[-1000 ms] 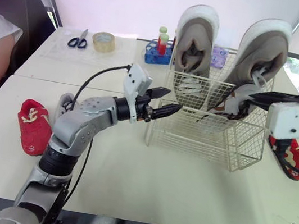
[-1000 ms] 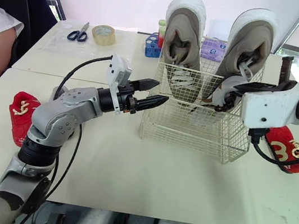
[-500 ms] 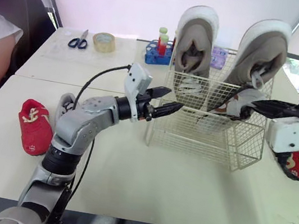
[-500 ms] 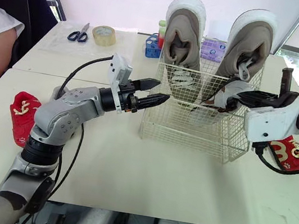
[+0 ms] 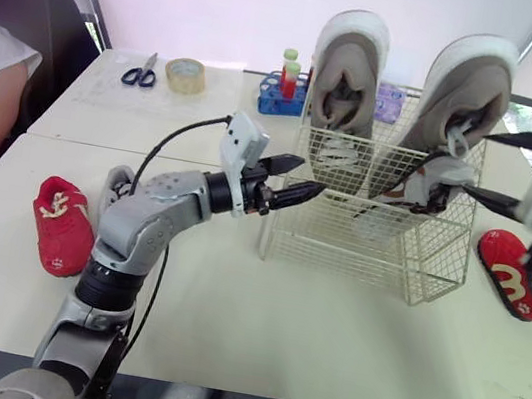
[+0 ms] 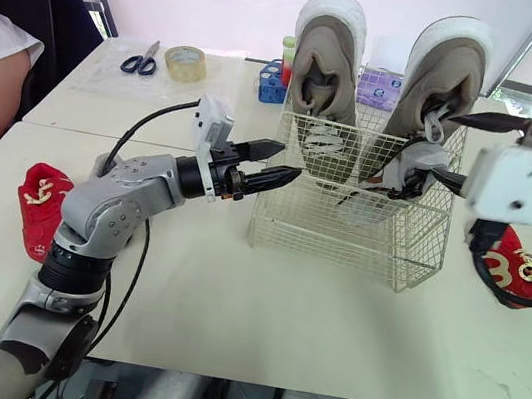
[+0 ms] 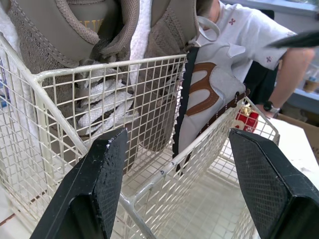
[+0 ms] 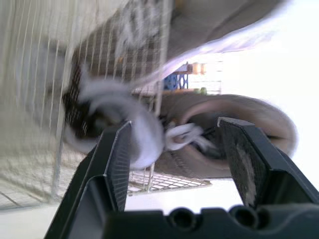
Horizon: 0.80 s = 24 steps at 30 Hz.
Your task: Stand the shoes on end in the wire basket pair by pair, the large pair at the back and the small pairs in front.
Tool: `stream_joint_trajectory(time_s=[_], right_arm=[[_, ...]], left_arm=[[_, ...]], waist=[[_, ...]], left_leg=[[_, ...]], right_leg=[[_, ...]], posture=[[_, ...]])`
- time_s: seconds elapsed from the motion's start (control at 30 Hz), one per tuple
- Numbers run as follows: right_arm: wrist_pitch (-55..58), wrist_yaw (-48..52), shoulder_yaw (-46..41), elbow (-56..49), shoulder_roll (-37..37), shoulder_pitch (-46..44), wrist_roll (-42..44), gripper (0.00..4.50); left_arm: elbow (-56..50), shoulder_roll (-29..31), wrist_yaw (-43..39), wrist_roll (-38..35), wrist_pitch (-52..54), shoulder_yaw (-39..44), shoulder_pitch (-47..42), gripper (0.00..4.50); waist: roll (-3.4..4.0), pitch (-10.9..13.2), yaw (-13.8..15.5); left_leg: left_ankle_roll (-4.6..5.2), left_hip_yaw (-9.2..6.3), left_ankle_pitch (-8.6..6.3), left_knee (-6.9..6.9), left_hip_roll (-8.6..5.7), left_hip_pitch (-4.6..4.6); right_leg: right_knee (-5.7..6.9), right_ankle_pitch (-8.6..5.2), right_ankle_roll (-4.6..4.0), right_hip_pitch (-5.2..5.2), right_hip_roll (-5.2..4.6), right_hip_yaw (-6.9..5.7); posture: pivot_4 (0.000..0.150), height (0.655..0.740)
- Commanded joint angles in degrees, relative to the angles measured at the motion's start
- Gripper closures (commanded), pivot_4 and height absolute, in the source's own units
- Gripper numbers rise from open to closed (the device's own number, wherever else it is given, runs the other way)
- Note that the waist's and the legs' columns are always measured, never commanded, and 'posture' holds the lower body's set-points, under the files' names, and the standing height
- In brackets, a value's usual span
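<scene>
Since the earlier frame the right gripper has opened at the right side of the wire basket, its fingers spread and empty. Nearest, one red shoe lies at the left and another red shoe at the right. A grey small shoe lies beside the left arm. The left gripper, also spread and empty, hovers at the basket's left near corner. The brown-and-white small shoe leans in the right front, before the large pair standing at the back. Its mate probably goes best just left of it, lowered on end while the tilted shoe is steadied.
</scene>
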Motion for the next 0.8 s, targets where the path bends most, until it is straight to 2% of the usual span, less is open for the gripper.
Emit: stream_joint_trajectory(time_s=[0.03, 0.1, 0.13, 0.2, 0.23, 0.27, 0.37, 0.43, 0.53, 0.67, 0.8], right_arm=[[30.6, 1.5, -11.0, -6.0, -4.4, -5.5, 18.5, 1.57], [46.1, -6.1, -12.5, -2.5, -7.2, -15.3, 34.7, 1.57], [50.5, -10.0, -12.3, 1.3, -7.7, -20.6, 41.8, 1.50], [54.9, -15.5, -12.1, 6.1, -5.3, -27.1, 49.3, 1.00], [56.7, -17.4, -12.7, 6.7, -2.5, -27.7, 53.9, 0.59], [58.0, -19.8, -12.8, 6.5, 0.1, -27.7, 58.0, 0.13], [59.1, -25.2, -10.3, 5.1, 6.7, -24.2, 67.9, 0.06], [56.5, -24.5, -4.8, 3.7, 11.0, -22.6, 68.0, 0.06], [50.3, -20.3, 3.3, 3.3, 16.4, -23.0, 63.0, 0.06], [40.2, -12.0, 15.1, 4.5, 18.9, -23.7, 50.7, 0.06], [34.3, -5.5, 20.3, 7.6, 20.3, -25.4, 45.0, 0.06]], left_arm=[[2.0, 0.7, -1.3, -1.3, 1.0, 1.4, -0.8, 1.22], [2.1, 1.2, -1.3, -3.3, 2.4, 3.5, -1.2, 1.22], [1.9, 1.4, -1.1, -5.0, 3.7, 4.9, -1.7, 0.97], [0.7, 2.1, -0.3, -8.7, 6.5, 8.0, -2.6, 0.43], [-0.3, 2.7, 1.1, -9.9, 7.6, 9.7, -3.2, 0.00], [-1.2, 3.3, 2.5, -10.7, 8.5, 11.2, -3.5, 0.00], [-3.8, 5.5, 8.6, -11.9, 11.6, 15.2, -4.6, 0.00], [-5.9, 9.2, 13.1, -16.2, 17.4, 20.8, -5.6, 0.00], [-6.0, 16.6, 19.2, -20.0, 28.4, 26.2, -7.4, 0.00], [-4.3, 26.8, 21.9, -15.8, 36.5, 23.7, -6.5, 0.00], [-1.6, 35.2, 22.9, -11.5, 43.1, 21.6, -5.8, 0.00]], waist=[[0.01, 0.0, -0.1], [0.04, 0.0, -0.1], [0.04, 0.0, -0.2], [-0.14, 0.0, -0.3], [-0.33, -0.1, -0.4], [-0.56, -0.2, -0.9], [-0.62, -0.3, -2.0], [-0.54, -0.2, -2.0], [-0.53, -0.2, -2.1], [-0.50, -0.2, -1.7], [-0.55, -0.2, -1.5]], left_leg=[[-0.05, 0.00, -0.04, 0.00, 0.02, 0.00], [-0.04, -0.01, -0.06, 0.00, 0.06, -0.02], [-0.04, 0.01, -0.06, 0.00, 0.08, -0.04], [-0.07, 0.02, -0.08, -0.13, 0.20, -0.06], [-0.07, 0.02, -0.08, -0.24, 0.25, -0.05], [-0.07, 0.02, -0.08, -0.36, 0.28, -0.04], [-0.05, 0.17, -0.08, -0.39, 0.30, -0.05], [0.14, 0.42, 0.00, -0.38, 0.29, -0.08], [0.16, 0.49, 0.00, -0.39, 0.35, -0.08], [0.16, 0.55, 0.00, -0.28, 0.33, -0.01], [0.10, 0.56, -0.04, -0.12, 0.30, -0.02]], right_leg=[[0.00, 0.00, 0.00, -0.01, -0.01, 0.01], [0.02, 0.00, -0.01, -0.04, -0.01, 0.00], [0.03, 0.00, -0.02, -0.08, -0.04, -0.02], [-0.12, 0.03, -0.10, -0.10, -0.07, -0.13], [-0.26, 0.05, -0.13, -0.09, -0.08, -0.20], [-0.37, 0.05, -0.14, -0.09, -0.09, -0.26], [-0.38, 0.06, -0.14, -0.17, -0.23, -0.34], [-0.25, 0.11, -0.07, -0.31, -0.34, -0.34], [-0.07, 0.13, -0.03, -0.43, -0.27, -0.32], [0.05, 0.20, 0.10, -0.39, -0.23, -0.31], [-0.01, 0.19, 0.06, -0.30, -0.24, -0.31]], posture=[[0.150, 0.7400], [0.150, 0.7400], [0.150, 0.7400], [0.150, 0.7400], [0.150, 0.7400], [0.150, 0.7400], [0.150, 0.7400], [0.150, 0.7400], [0.150, 0.7400], [0.150, 0.7400], [0.150, 0.7400]])
